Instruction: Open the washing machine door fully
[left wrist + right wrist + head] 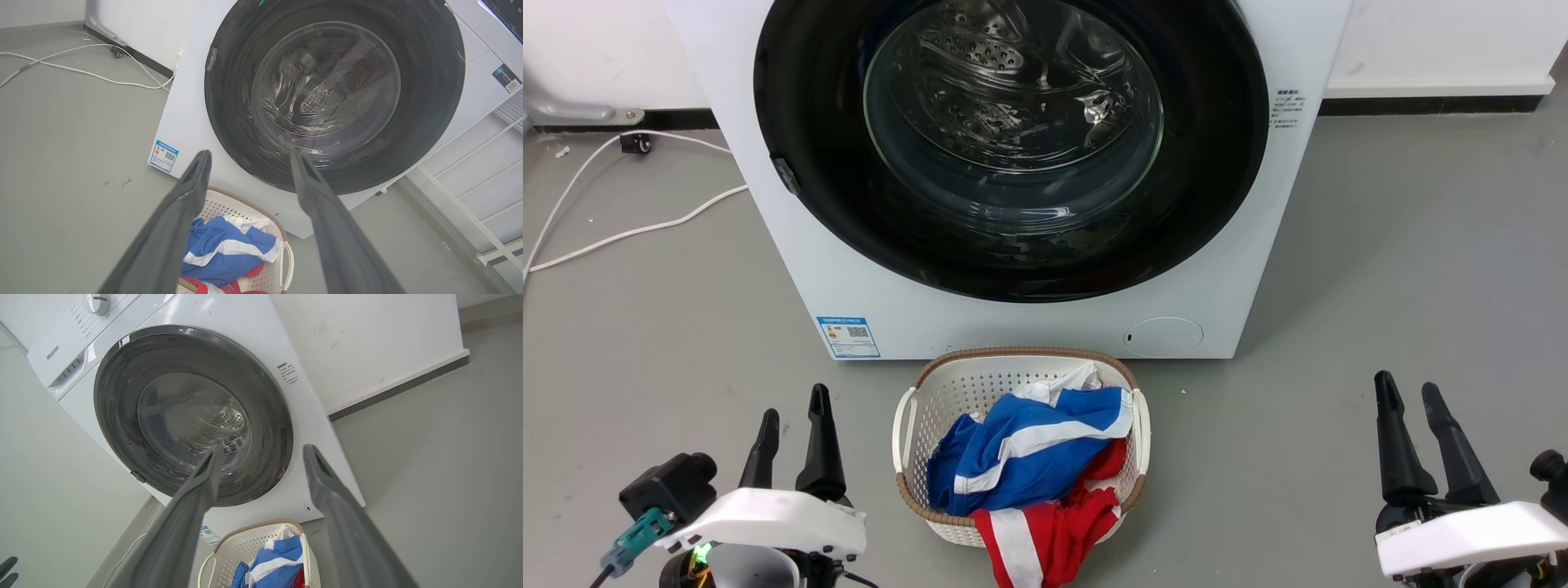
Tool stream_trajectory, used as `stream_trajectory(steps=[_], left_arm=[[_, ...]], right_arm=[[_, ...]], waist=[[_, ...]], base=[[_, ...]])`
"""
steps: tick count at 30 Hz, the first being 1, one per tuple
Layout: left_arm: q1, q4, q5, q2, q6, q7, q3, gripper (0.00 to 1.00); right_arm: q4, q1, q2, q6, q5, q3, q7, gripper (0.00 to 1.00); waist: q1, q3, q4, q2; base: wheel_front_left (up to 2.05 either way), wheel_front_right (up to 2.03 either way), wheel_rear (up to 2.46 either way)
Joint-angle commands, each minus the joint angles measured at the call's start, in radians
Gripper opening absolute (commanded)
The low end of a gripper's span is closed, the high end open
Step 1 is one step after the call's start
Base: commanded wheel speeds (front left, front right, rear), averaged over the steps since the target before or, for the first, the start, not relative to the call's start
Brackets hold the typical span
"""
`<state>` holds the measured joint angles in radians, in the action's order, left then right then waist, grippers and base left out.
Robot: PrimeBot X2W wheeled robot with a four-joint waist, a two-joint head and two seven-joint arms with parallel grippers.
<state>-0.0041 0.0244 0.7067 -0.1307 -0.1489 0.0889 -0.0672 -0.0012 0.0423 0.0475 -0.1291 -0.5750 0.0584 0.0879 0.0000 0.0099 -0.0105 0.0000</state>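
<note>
Glossy black plastic rings the clear bulging glass of the washing machine door, which is shut, seated flat against the front of the white washing machine and nearly as wide as it. Through the glass a perforated steel drum is seen, and no laundry can be made out inside it. On the door's rim, at the machine's side toward the robot's left, a small grey tab is set. It is judged to mark the opening edge, so the pull would best be begun there.

Just in front of the machine's base, below the door, a white laundry basket with a brown woven rim is stood, presumably so that clothes can be passed straight across once the door is open. A blue and white garment is heaped in it, and a red and white garment is draped over the edge away from the machine. Whether the basket touches the machine cannot be told.

Farther out from the machine, the left gripper and the right gripper are held well above the basket's height, to either side of it, well apart from the door. Their fingers are pointed toward the machine, parted and holding nothing, so the opening is judged not yet begun. A white cable is trailed beside the machine, toward the robot's left.
</note>
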Motion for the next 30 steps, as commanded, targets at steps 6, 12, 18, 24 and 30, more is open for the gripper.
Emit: stream_trajectory(steps=[6,12,18,24,30], left_arm=[[0.000,-0.037,-0.083,-0.034,-0.030,0.027,-0.041,1.00],[0.010,-0.046,-0.136,-0.044,-0.040,0.044,-0.064,1.00],[0.023,-0.048,-0.192,-0.048,-0.046,0.060,-0.077,1.00],[0.036,-0.046,-0.242,-0.044,-0.041,0.076,-0.083,1.00],[0.049,-0.044,-0.291,-0.034,-0.028,0.091,-0.082,1.00]], right_arm=[[-0.033,0.009,0.004,-0.002,0.103,0.003,0.027,1.00],[-0.045,0.023,0.004,-0.002,0.160,0.005,0.044,1.00],[-0.060,0.036,0.004,-0.002,0.210,0.008,0.060,1.00],[-0.075,0.051,0.004,-0.002,0.254,0.012,0.076,1.00],[-0.088,0.064,0.004,-0.002,0.297,0.010,0.090,1.00]], waist=[[0.0000,0.000,-0.001,0.0000],[0.0000,-0.001,-0.001,0.0000],[0.0000,-0.002,-0.002,0.0000],[0.0000,-0.004,-0.002,0.0000],[0.0000,-0.004,-0.002,0.0000]], base=[[0.00,0.00,0.00],[0.00,0.00,0.00],[0.00,0.00,0.00],[0.00,0.00,0.00],[0.00,0.00,0.00]])
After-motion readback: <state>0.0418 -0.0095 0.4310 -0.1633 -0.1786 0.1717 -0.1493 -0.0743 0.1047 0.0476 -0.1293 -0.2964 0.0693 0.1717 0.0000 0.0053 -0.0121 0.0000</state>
